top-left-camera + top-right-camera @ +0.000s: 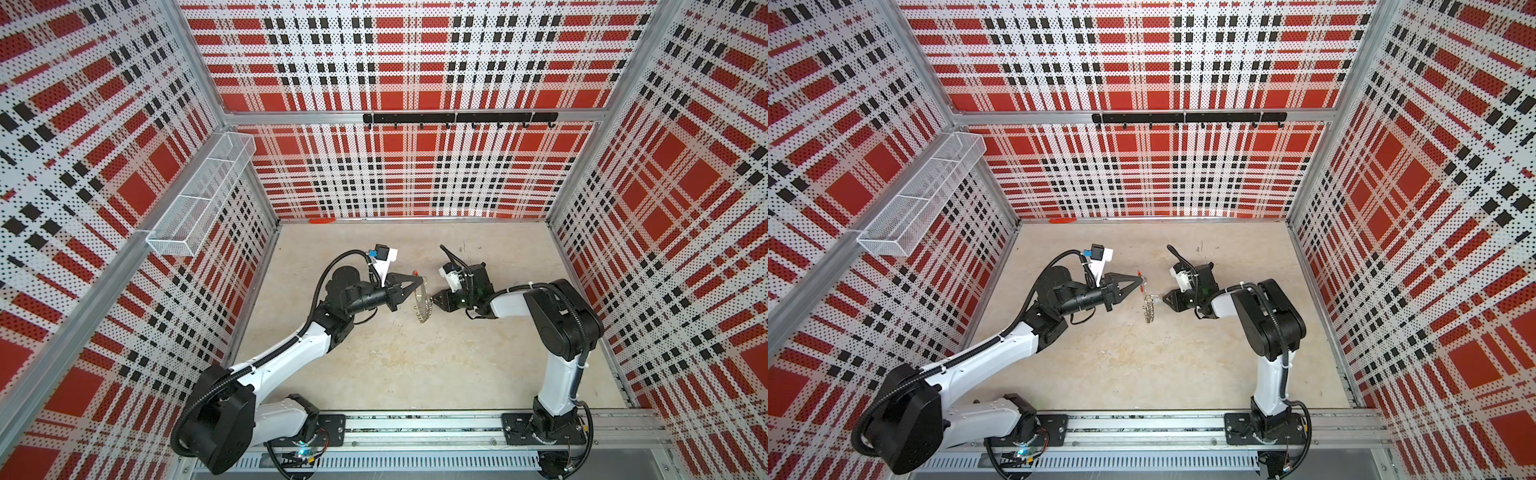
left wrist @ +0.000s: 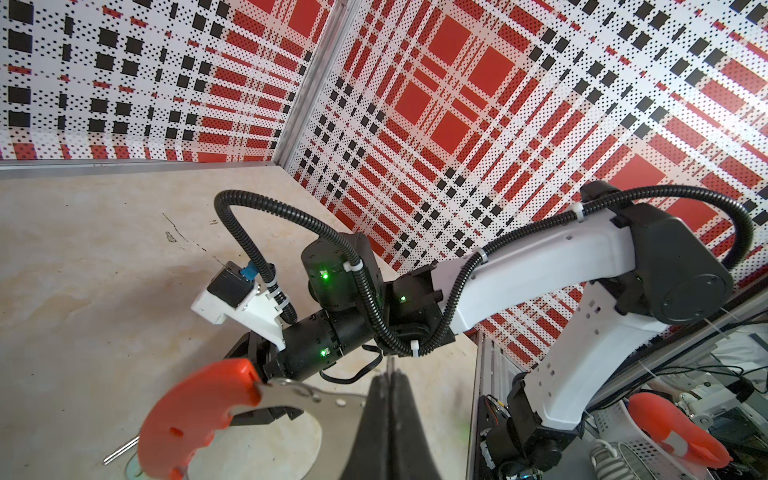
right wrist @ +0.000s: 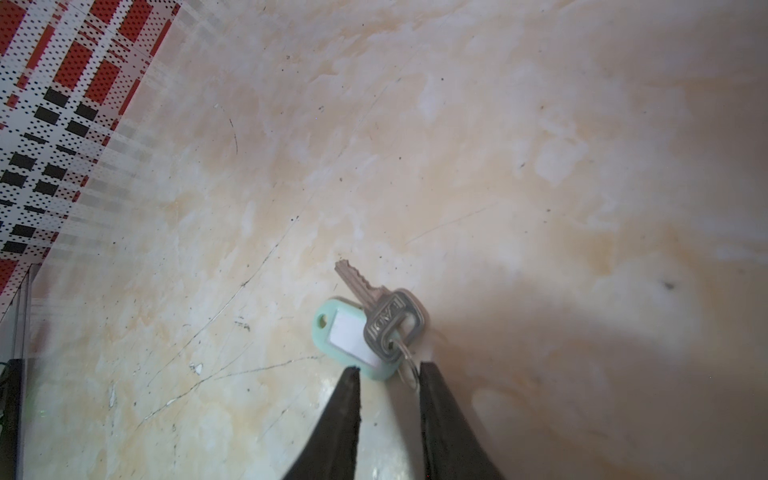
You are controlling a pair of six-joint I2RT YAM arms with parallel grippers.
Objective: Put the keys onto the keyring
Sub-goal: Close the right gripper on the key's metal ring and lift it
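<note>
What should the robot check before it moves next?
1. Left jaws shut on the orange-handled metal keyring: ok.
2. Right jaws either side of the silvery keys with the pale teal plastic tag: ok.
3. Right jaws gripping the keys firmly: cannot tell.
4. Keys threaded onto the keyring: not ok.
5. Keyring close to the keys: ok.

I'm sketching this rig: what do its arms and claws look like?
The left arm and right arm have white link shells and black joint housings, with ribbed black cable held by white ties. The left claw and right claw have black fingers tapering to points. Small green lights dot the right arm's joints.
</note>
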